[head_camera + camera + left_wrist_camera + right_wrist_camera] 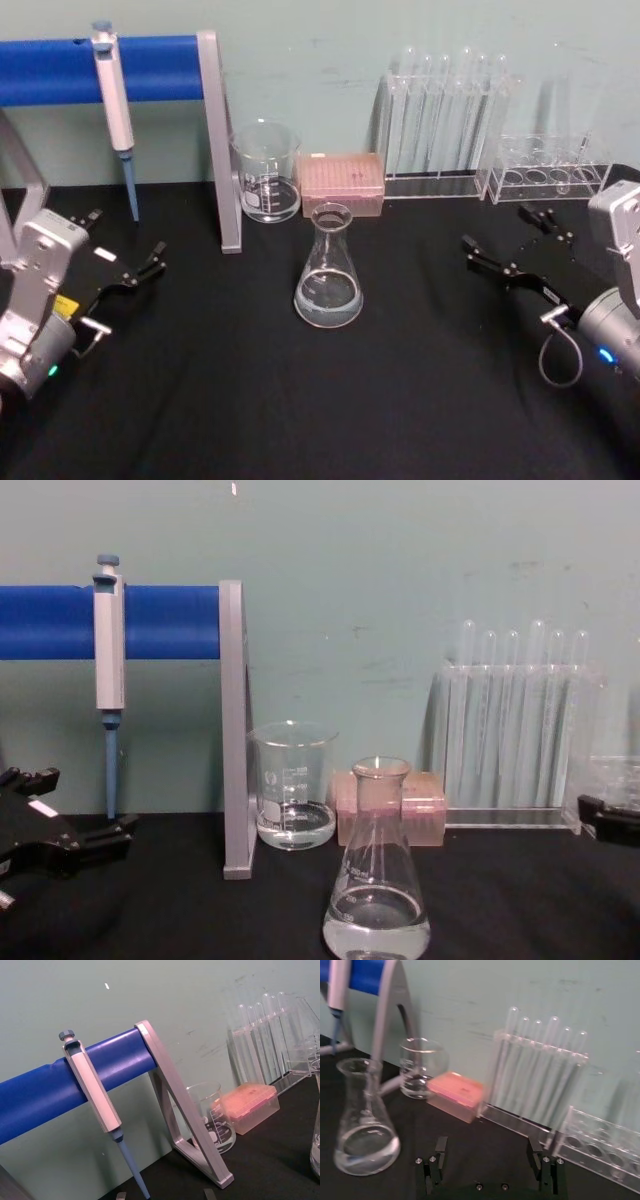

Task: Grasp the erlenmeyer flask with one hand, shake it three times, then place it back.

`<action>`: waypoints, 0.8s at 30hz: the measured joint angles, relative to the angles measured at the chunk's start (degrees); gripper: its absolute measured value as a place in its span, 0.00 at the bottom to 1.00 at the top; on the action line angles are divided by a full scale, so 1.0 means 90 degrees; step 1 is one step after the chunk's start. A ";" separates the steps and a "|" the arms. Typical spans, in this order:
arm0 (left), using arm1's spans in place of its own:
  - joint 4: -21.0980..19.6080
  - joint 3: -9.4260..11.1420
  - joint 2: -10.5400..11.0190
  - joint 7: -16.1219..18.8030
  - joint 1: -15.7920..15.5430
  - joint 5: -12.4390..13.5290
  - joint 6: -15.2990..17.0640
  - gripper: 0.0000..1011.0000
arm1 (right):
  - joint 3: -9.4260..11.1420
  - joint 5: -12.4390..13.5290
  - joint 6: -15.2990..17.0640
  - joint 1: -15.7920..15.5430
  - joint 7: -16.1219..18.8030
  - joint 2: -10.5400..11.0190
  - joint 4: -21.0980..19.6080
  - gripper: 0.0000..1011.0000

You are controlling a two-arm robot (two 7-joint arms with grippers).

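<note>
The erlenmeyer flask stands upright on the black table, mid-table, with a little clear liquid in its base. It also shows in the chest view, in the right wrist view, and as a sliver of glass at the left wrist view's edge. My left gripper rests open at the table's left, well apart from the flask; its fingertips peek into the left wrist view. To the flask's right sits my right gripper, open and empty, its jaws spread wide.
Behind the flask stand a glass beaker, a pink tip box, a rack of test tubes and a second clear rack. A pipette hangs on the blue bar stand, whose grey leg stands left of the beaker.
</note>
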 joint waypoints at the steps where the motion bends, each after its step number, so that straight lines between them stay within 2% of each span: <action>1: 0.0000 0.0000 0.0000 0.0000 0.0000 0.0000 0.0000 0.99 | 0.0019 0.0069 0.0027 -0.0011 0.0092 -0.0012 -0.0038 0.99; 5: 0.0000 0.0000 0.0000 0.0000 0.0000 0.0000 0.0000 0.99 | 0.0062 0.0226 0.0094 -0.0021 0.0347 -0.0055 -0.0112 0.99; 13: 0.0000 0.0000 0.0000 0.0000 0.0000 0.0000 0.0000 0.99 | 0.0019 0.0284 0.0218 0.0021 0.0737 -0.0177 -0.0165 0.99; 22: 0.0000 0.0000 0.0000 -0.0001 0.0000 0.0000 0.0000 0.99 | -0.0151 0.0206 0.0339 0.0169 0.1101 -0.0380 -0.0125 0.99; 24: 0.0000 0.0000 0.0000 0.0000 0.0000 0.0000 0.0000 0.99 | -0.0207 0.0148 0.0362 0.0246 0.1206 -0.0488 -0.0054 0.99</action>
